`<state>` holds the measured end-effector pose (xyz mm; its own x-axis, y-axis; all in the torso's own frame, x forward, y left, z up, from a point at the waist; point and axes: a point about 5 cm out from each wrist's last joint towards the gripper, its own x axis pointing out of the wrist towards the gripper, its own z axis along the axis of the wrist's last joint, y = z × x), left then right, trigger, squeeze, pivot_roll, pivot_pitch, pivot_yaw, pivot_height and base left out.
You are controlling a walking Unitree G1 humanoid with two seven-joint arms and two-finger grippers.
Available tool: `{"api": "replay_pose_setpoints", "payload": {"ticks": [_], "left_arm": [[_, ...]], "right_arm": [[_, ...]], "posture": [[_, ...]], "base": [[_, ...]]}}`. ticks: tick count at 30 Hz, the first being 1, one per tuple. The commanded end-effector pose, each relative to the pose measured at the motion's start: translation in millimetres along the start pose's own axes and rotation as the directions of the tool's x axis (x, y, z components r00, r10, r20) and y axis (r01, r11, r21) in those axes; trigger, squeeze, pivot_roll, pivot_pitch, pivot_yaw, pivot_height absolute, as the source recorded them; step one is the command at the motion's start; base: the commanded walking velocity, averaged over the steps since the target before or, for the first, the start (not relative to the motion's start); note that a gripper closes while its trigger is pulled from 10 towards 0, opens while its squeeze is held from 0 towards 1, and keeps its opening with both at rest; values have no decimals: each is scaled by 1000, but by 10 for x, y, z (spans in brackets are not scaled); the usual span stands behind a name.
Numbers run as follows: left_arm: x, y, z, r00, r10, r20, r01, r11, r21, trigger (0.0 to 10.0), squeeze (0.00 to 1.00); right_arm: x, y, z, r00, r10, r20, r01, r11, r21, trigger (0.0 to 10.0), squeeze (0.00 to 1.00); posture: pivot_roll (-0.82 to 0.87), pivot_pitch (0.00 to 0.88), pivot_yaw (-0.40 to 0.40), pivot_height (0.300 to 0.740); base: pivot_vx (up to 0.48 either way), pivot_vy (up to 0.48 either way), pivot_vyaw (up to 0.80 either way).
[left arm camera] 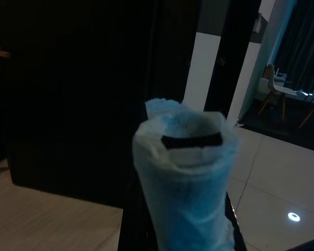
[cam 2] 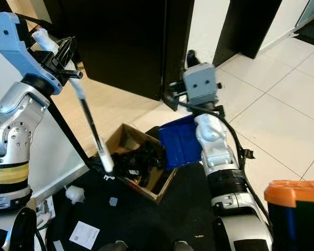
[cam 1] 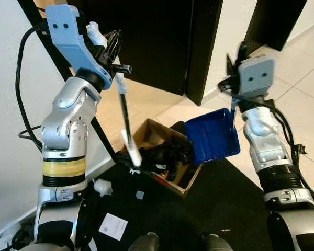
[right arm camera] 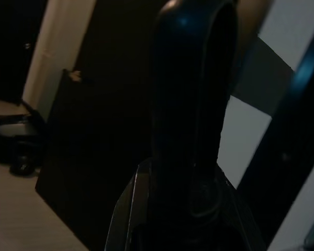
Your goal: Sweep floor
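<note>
Left eye view: left gripper [cam 1: 111, 46] is up high by the wall, fingers closed round the padded top of the brush [cam 1: 126, 121]. The brush's thin dark shaft slants down to a pale head sitting at the near-left edge of the box [cam 1: 179, 184]. Right gripper [cam 1: 234, 78] is clamped on the handle of the blue dustpan [cam 1: 213, 137], which hangs tipped, w/ its lower edge over the box's far-right side. The box is open cardboard w/ dark stuff inside, standing on a black mat [cam 1: 220, 198].

Step in hand, as I judge it: emptying the pan into the box, brush helping push the dirt off.

To do it well:
- Keep the pan lip inside the box rim, not beside it, so nothing drops on the mat.
- Tilt steeper slowly; a quick flip would fling dust.
- Bring the brush head up to the pan face & stroke downward toward the box, light pressure.
- Long shaft held only at the top, so the head may wobble; move the wrist gently.

Floor isn't done: a paper square [cam 1: 113, 226] and small white bits [cam 1: 102, 186] lie on the mat near the robot's left leg, well apart from the pan. Those need another pass.
</note>
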<state>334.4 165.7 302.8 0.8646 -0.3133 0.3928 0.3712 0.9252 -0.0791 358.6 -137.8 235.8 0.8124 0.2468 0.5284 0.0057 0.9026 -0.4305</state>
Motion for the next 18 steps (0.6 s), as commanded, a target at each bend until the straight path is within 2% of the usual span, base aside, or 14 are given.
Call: {"api": "replay_pose_setpoints", "payload": {"ticks": [1,5,6,7,8,10,13,15,16,17,18], "left_arm": [[19,-29,127,997,-5,73,5,1000,6,10000,0],[21,-14,149,996,5,86,-5,1000,5,10000,0],[25,-2,171,995,16,100,-15,1000,-6,10000,0],[46,15,192,992,36,123,-35,999,-12,10000,0],[46,15,192,992,36,123,-35,999,-12,10000,0],[74,-2,197,989,42,138,-39,999,-28,10000,0],[89,-15,208,987,44,152,-38,998,-39,10000,0],[122,-28,247,984,45,174,-36,998,-51,10000,0],[122,-28,247,984,45,174,-36,998,-51,10000,0],[136,-20,270,983,43,177,-35,998,-43,10000,0],[136,-20,270,983,43,177,-35,998,-43,10000,0]], "right_arm": [[101,-93,202,992,-28,121,36,998,-59,10000,0],[118,-153,261,987,-55,149,66,995,-72,10000,0],[135,-223,336,981,-78,178,95,992,-84,10000,0],[164,-385,497,961,-143,237,166,983,-82,10000,0],[164,-385,497,961,-143,237,166,983,-82,10000,0],[183,-507,608,944,-185,272,209,976,-60,10000,0],[185,-552,644,939,-199,281,219,975,-44,10000,0],[181,-605,680,934,-224,277,226,974,25,10000,0],[181,-605,680,934,-224,277,226,974,25,10000,0],[175,-604,664,938,-239,250,216,969,116,10000,0],[175,-604,664,938,-239,250,216,969,116,10000,0]], "posture": [[141,70,54,740],[142,71,53,740],[142,71,53,740],[140,71,52,740],[140,71,52,740],[126,71,60,740],[126,71,60,740],[122,72,63,740],[122,72,63,740],[118,71,66,740],[118,71,66,740]], "base": [[0,0,0],[0,0,0],[0,0,0],[0,0,0],[0,0,0],[0,0,0],[0,0,0],[0,0,0],[0,0,0],[0,0,0],[0,0,0]]}}
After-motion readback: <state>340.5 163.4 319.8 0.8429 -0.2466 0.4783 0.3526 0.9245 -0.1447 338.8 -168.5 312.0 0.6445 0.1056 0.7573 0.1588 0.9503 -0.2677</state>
